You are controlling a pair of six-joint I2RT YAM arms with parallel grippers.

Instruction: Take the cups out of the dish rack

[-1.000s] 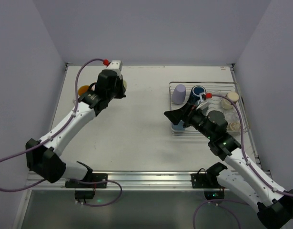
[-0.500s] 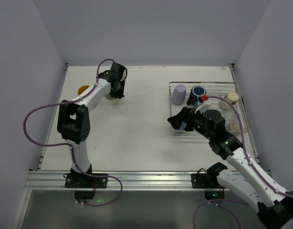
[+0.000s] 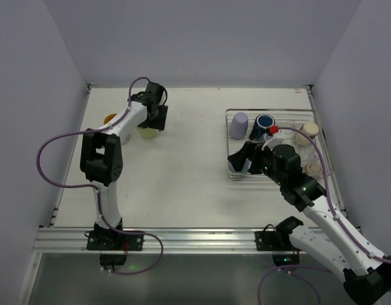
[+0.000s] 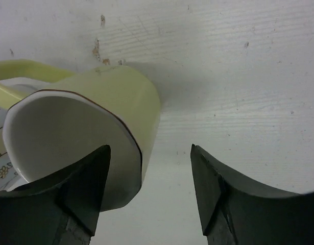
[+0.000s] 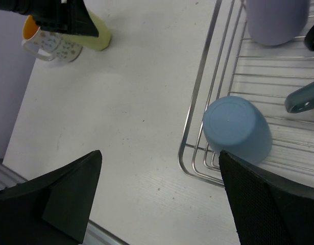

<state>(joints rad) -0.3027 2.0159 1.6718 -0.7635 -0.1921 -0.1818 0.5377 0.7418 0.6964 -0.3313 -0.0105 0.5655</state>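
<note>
Finds right gripper (image 5: pixel 159 153) wide over light blue cup (image 5: pixel 237 127), base-up in dish rack (image 5: pixel 195 99) corner. Judges it light, rigid, slick; best pinched across the wall. Notes left gripper (image 4: pixel 149 150) parted astride rim of yellow-green mug (image 4: pixel 131 97).

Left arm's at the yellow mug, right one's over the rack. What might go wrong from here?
1. The fingers of the left gripper straddle the wall of the yellow-green mug; pulling away sideways may tip it into the orange-inside mug beside it.
2. The light blue cup sits bottom up in the corner of the dish rack; the open right gripper might shove it against the wires.
</note>
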